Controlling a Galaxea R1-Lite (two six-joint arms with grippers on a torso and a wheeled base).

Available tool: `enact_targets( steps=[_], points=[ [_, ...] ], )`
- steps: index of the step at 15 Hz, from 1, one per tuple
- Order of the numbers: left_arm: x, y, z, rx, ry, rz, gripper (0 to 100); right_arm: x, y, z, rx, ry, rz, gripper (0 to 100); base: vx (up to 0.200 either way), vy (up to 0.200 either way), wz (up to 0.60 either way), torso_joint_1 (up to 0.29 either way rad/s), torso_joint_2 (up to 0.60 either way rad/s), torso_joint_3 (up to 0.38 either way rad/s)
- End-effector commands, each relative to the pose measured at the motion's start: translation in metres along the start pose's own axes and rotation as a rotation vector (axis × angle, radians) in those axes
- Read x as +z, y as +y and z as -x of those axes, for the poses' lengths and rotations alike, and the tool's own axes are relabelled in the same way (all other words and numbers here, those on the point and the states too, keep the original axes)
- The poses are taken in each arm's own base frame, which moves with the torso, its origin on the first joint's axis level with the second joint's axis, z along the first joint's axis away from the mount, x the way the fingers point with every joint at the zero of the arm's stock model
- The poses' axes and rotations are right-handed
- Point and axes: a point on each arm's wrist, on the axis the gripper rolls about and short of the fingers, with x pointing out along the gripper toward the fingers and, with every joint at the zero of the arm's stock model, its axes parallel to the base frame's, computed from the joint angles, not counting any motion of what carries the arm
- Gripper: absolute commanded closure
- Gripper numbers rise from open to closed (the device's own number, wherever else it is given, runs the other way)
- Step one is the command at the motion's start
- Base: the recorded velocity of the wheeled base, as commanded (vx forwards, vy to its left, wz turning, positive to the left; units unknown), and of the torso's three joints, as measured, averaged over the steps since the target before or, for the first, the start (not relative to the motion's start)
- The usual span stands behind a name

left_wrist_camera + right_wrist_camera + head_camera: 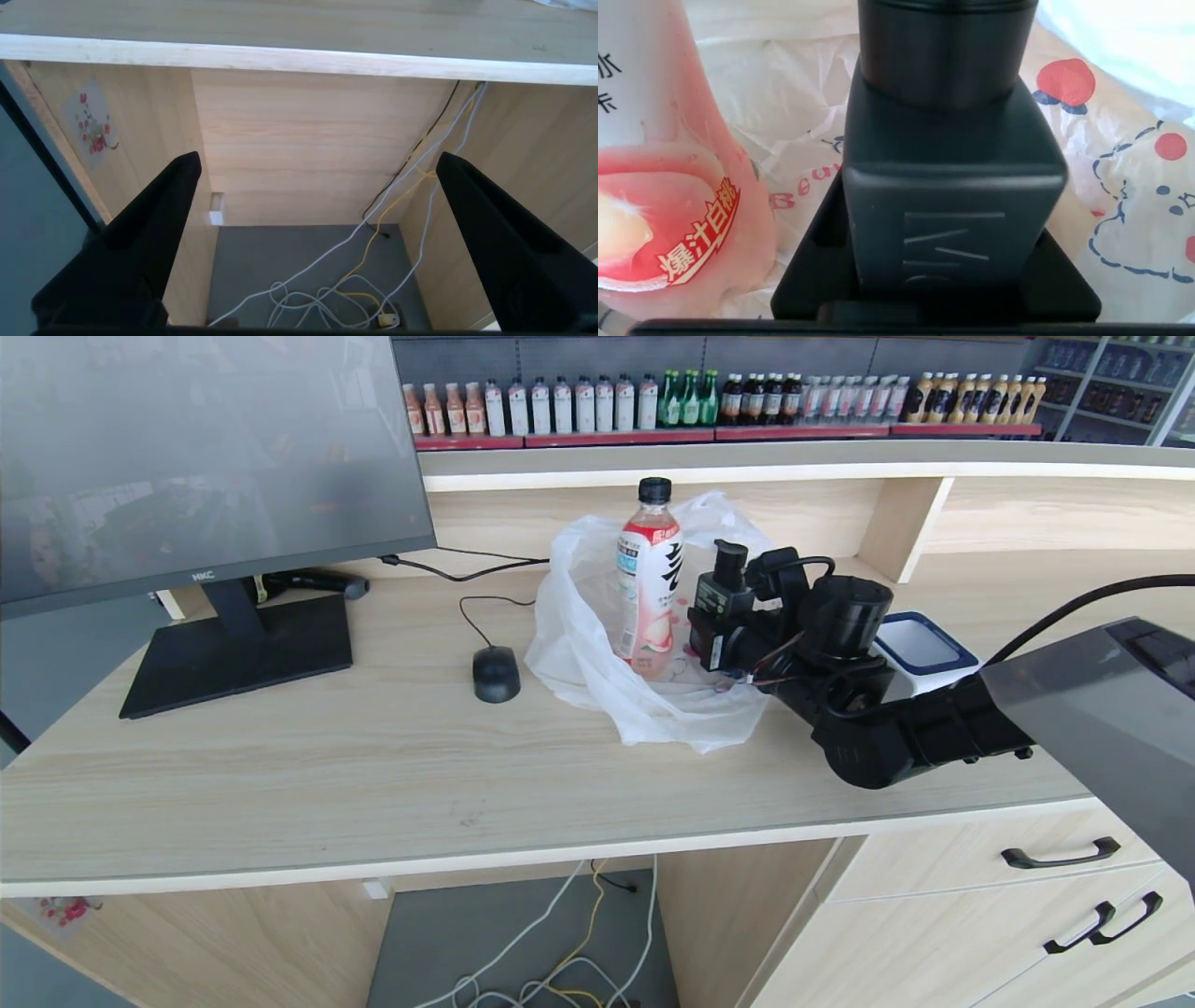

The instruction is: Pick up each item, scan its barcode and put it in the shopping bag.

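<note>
Your right gripper (724,639) sits just right of center in the head view, its jaws pinching a dark bottle (719,602) with a black cap, held upright. That dark bottle is at the right edge of the white plastic bag (579,653), just beside the pink bottle (647,588), which stands upright inside the bag. In the right wrist view the dark bottle (952,187) has the bag's printed plastic (1139,215) behind it and the pink bottle (673,224) close beside it. You cannot tell whether the dark bottle rests on the bag's floor.

Your left gripper (318,163) is in front of the counter (280,42), higher than its top, jaws spread wide with nothing between them, facing the space under it where loose cables (318,280) lie.

On the counter (373,775), a monitor (205,448) stands at upper left, a mouse (496,674) lies just left of the bag, and a white box with a blue rim (924,649) sits behind the right arm. A shelf of bottles (709,397) runs along the top of the frame.
</note>
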Motion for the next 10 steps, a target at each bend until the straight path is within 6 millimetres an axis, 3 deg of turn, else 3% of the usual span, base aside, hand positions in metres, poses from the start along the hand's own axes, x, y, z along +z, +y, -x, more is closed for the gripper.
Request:
enact_targets(
  steps=[1, 8, 9, 10],
  points=[
    [0.0, 0.0, 0.0, -0.001, 0.0, 0.0, 0, -0.0021, -0.0009, -0.0004, -0.002, 0.005, 0.0, 100, 0.0, 0.0, 0.0, 0.0, 0.0, 0.0],
    [0.0, 0.0, 0.0, 0.001, 0.0, 0.0, 0, 0.0001, -0.0027, -0.0003, -0.013, 0.0, 0.003, 100, 0.0, 0.0, 0.0, 0.0, 0.0, 0.0],
    [0.0, 0.0, 0.0, -0.001, 0.0, 0.0, 0, 0.0004, -0.0026, 0.0, -0.011, 0.0, 0.003, 0, 0.0, 0.0, 0.0, 0.0, 0.0, 0.0],
    [0.0, 0.0, 0.0, -0.001, 0.0, 0.0, 0, 0.0011, -0.0034, 0.0002, -0.013, -0.002, 0.003, 0, 0.0, 0.0, 0.0, 0.0, 0.0, 0.0]
  ],
)
